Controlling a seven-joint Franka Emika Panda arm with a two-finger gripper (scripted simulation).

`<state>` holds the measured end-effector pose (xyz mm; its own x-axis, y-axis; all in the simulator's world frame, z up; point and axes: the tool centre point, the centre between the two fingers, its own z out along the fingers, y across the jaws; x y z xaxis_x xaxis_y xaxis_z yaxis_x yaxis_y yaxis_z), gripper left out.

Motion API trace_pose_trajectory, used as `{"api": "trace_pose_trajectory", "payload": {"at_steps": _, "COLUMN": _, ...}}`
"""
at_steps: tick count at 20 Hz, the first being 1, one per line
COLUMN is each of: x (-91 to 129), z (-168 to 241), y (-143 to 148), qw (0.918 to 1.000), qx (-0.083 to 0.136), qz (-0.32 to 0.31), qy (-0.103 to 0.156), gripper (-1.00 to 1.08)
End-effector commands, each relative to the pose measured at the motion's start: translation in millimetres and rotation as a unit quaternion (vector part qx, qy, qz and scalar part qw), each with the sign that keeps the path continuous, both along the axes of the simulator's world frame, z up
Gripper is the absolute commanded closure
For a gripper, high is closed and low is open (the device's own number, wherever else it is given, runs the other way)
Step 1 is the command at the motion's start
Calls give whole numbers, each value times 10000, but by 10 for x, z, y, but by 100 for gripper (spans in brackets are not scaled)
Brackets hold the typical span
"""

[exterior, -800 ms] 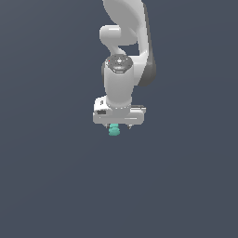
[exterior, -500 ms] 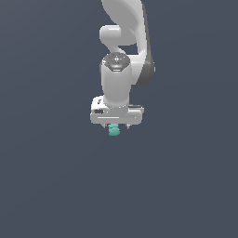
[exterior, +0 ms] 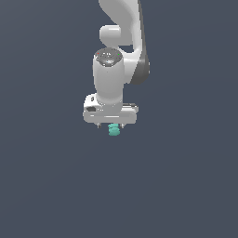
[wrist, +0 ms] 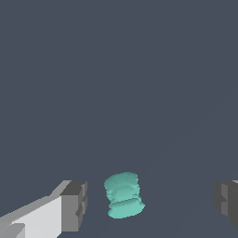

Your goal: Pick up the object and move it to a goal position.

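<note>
Teal-green and bumpy, the object (wrist: pixel 123 195) is lying on the plain grey counter (wrist: pixel 116 69), a short ribbed lump much narrower than the span of the claw (wrist: pixel 151 201). It is sitting between the two fingers, closer to the pale one with the dark pad (wrist: pixel 74 205) than to the opposite dark pad (wrist: pixel 227 201), and it is touching neither. The jaws are standing wide apart, holding nothing. Its long axis is running roughly across the line that joins the two pads, so a closing stroke would be meeting its rounded sides. In the exterior view the object (exterior: pixel 114 130) is showing directly beneath the claw (exterior: pixel 110 124), just below the white hand body (exterior: pixel 110 113); how much height is separating the fingertips from the counter cannot be told. Judged from this, the step in hand is the final alignment before closing, and the off-centre offset suggests one finger would be making contact first and nudging the object sideways.
</note>
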<state>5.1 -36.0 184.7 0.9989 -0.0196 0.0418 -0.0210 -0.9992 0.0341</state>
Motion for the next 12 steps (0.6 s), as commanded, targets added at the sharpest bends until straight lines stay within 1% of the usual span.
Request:
{"api": "trace_pose_trajectory", "payload": {"at_steps": 1, "x": -9, "z": -16, "y": 0, "qw": 10000, "qx": 1, "qz": 15, "qy": 4, "gripper": -92}}
{"api": "trace_pose_trajectory", "payload": {"at_steps": 7, "x": -117, "z": -182, "y": 11, "qw": 9998, "qx": 24, "qz": 174, "qy": 41, "gripper": -92}}
{"api": "trace_pose_trajectory", "payload": {"at_steps": 12, "x": -307, "z": -439, "y": 30, "qw": 9990, "qx": 61, "qz": 429, "qy": 98, "gripper": -92}}
